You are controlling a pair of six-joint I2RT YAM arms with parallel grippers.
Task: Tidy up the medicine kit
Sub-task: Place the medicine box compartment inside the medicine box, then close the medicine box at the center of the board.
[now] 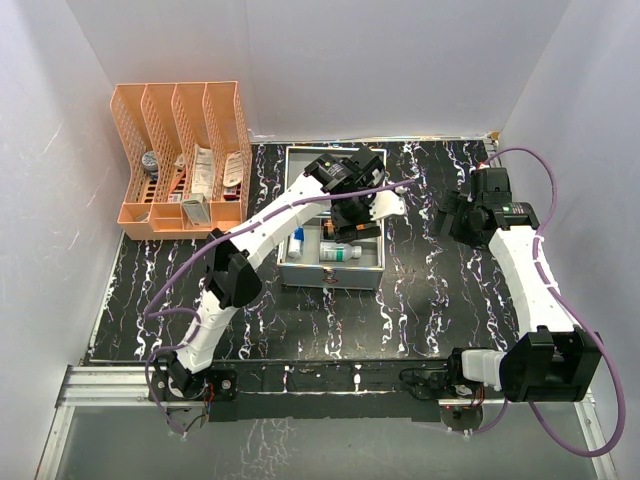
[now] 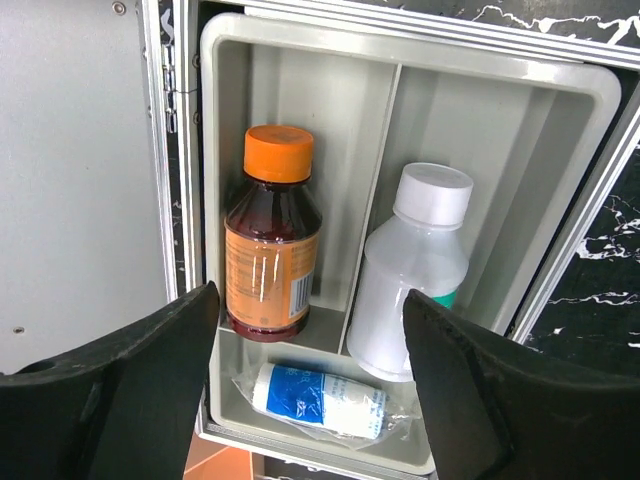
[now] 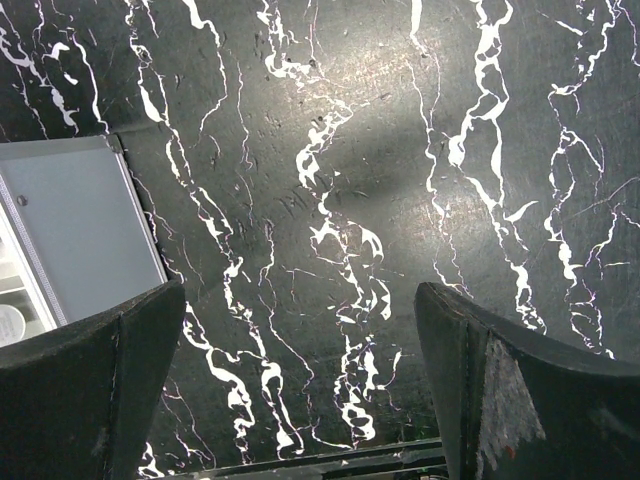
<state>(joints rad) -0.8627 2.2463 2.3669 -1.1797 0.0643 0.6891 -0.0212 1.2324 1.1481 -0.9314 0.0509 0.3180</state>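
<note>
The medicine kit (image 1: 330,276), a grey metal box, lies open in the middle of the table. Its lid (image 2: 80,150) is swung out to one side. In the kit's grey divided tray (image 2: 225,60) lie a brown bottle with an orange cap (image 2: 268,240) and a white bottle (image 2: 415,265). A blue-and-white roll in clear wrap (image 2: 320,398) lies in the cross compartment. My left gripper (image 2: 310,295) hovers over the tray, open, with nothing between its fingers. My right gripper (image 3: 300,300) stands open above bare table, to the right of the kit (image 3: 80,230).
An orange four-slot file organizer (image 1: 185,160) with several packets and a small box stands at the back left. The table (image 1: 420,300) is black marble with white veins, and white walls close it in on three sides.
</note>
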